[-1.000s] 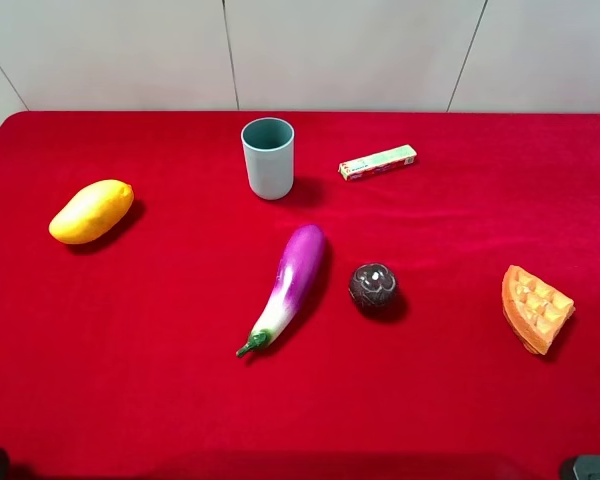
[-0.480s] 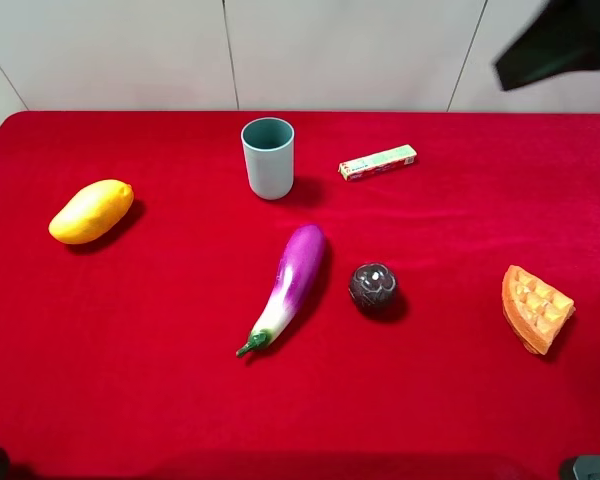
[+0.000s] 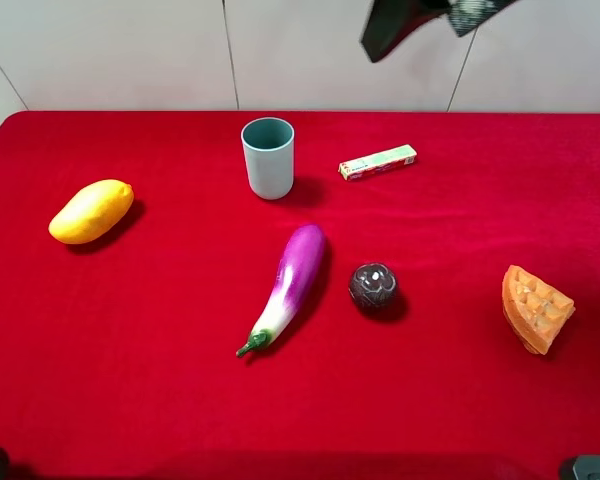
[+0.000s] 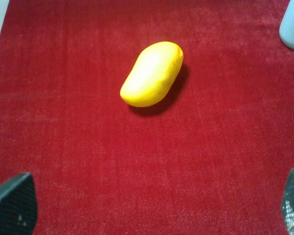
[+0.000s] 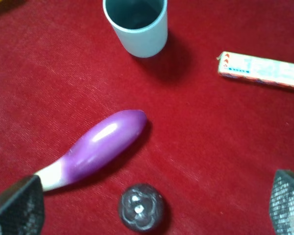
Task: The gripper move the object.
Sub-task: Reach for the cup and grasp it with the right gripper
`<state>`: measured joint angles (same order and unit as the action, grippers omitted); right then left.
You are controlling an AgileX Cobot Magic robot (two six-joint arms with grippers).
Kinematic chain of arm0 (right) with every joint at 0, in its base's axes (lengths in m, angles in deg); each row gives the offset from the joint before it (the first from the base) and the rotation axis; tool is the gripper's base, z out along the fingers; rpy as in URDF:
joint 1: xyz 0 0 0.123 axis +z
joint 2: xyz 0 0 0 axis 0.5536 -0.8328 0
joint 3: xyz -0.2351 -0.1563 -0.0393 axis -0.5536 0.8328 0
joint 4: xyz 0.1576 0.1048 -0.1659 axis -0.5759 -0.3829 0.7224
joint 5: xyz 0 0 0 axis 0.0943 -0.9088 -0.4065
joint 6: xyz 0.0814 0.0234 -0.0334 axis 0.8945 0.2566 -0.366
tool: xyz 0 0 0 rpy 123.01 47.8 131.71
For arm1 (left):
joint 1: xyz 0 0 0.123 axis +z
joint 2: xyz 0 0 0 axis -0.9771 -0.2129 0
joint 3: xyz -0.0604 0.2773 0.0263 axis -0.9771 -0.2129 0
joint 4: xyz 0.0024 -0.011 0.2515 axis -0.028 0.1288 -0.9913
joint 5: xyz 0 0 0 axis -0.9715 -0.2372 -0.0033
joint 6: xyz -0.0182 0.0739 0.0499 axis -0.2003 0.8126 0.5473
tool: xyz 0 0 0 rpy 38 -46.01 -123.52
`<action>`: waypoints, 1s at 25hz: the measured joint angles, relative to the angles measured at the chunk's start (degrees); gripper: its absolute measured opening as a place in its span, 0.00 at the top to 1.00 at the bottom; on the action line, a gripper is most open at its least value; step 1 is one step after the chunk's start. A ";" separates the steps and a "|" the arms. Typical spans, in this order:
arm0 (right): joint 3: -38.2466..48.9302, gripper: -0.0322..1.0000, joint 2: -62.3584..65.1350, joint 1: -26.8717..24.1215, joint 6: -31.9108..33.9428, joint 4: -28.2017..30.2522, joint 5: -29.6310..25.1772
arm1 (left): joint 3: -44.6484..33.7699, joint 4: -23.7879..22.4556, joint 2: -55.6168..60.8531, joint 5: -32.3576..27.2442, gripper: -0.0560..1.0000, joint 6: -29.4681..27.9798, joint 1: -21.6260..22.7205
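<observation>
Pale blue-green plastic, the cup (image 3: 268,158) stands upright and untouched on the red cloth (image 3: 130,330). It is well ahead of the right gripper (image 5: 149,204), with the eggplant (image 5: 95,147) lying between them. That gripper hangs high, its fingers spread wide and empty. The left gripper (image 4: 152,203), likewise released, hovers well short of the mango (image 4: 152,73). As I judge it, nothing is done yet: approach, grasp and carry all remain.

High exterior view angled down over the whole red table (image 3: 130,400), left wrist view angled ahead toward the mango (image 4: 152,73), right wrist view higher over cup (image 5: 135,24) and eggplant (image 5: 95,147), all shared with the exterior
</observation>
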<state>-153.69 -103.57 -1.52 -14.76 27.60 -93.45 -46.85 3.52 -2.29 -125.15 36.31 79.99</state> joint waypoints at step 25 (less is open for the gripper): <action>-30.47 0.30 -31.31 1.25 7.02 -1.98 -4.61 | 0.00 0.00 0.00 0.00 0.01 0.00 0.00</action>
<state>-184.16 -134.88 -0.26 -7.74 25.62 -98.06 -46.85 3.52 -2.29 -125.15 36.31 79.99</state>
